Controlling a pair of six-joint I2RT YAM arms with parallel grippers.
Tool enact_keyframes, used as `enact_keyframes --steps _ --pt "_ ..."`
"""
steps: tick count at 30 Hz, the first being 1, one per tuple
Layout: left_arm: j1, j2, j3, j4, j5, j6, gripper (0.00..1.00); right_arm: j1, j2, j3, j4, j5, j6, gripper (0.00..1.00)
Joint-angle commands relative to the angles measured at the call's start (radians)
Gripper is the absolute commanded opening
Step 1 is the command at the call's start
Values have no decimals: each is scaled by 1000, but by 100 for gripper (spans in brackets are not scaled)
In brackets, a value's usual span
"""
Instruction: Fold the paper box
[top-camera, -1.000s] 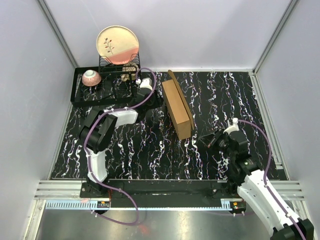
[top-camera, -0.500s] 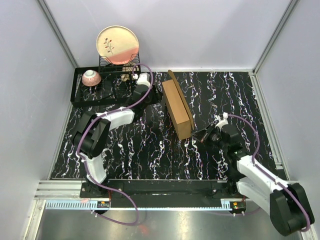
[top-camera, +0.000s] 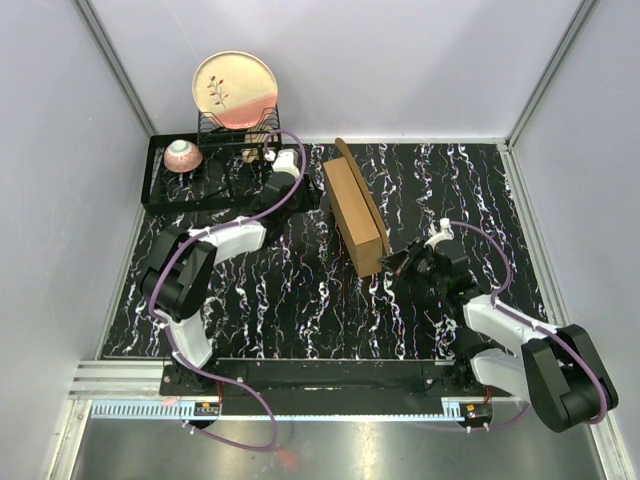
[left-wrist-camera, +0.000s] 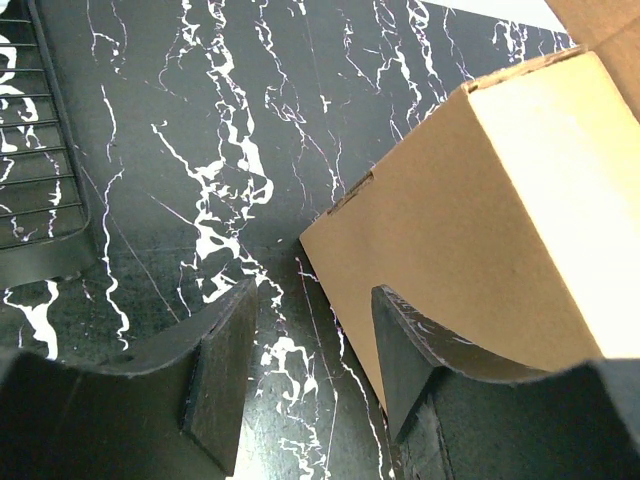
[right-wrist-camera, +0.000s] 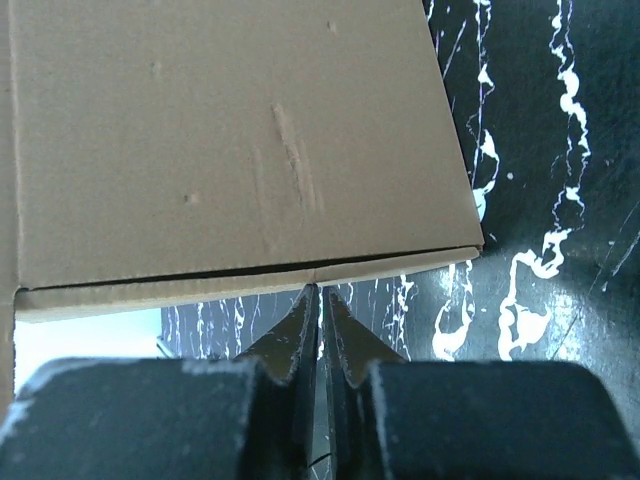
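The paper box (top-camera: 356, 212) is a long brown carton standing on the black marbled table, with one flap raised along its far right side. My left gripper (top-camera: 312, 197) sits at its far left end. In the left wrist view that gripper (left-wrist-camera: 315, 365) is open with the table and part of the box's side showing between the fingers, and its right finger (left-wrist-camera: 410, 350) lies beside the box's (left-wrist-camera: 500, 210) lower edge. My right gripper (top-camera: 390, 262) is at the box's near end. It (right-wrist-camera: 320, 295) is shut, holding nothing, with its tips against the right edge of the box's end face (right-wrist-camera: 230, 140).
A black wire dish rack (top-camera: 165, 190) stands at the table's far left corner, holding an upright plate (top-camera: 236, 90) and a small bowl (top-camera: 183, 155). Its mesh edge (left-wrist-camera: 40, 200) shows in the left wrist view. Grey walls enclose the table on three sides.
My right arm has swung left and lowered, bringing its shut gripper up against the box's near end. My left arm has stretched slightly farther toward the box's far end.
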Motion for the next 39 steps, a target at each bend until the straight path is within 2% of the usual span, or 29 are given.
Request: enact_keyframes --steps 1,10,18,26,30,32,39 --pt "10 -64 -17 40 -15 19 52 6 12 54 65 64 -37 9" --pt "19 -58 -9 43 -24 21 53 -11 50 75 65 96 -60 9" --pt "27 19 110 -8 -144 -46 54 -13 52 79 56 92 -64 9" --pt "30 62 169 43 -83 -138 55 -13 30 71 51 89 -58 9" --pt "37 21 134 81 -84 -177 60 -13 26 74 43 90 -58 9" --pt "39 1 123 77 -121 -178 67 -13 24 77 40 92 -58 9" --pt "70 -35 127 80 -133 -206 69 -14 18 75 37 95 -61 10"
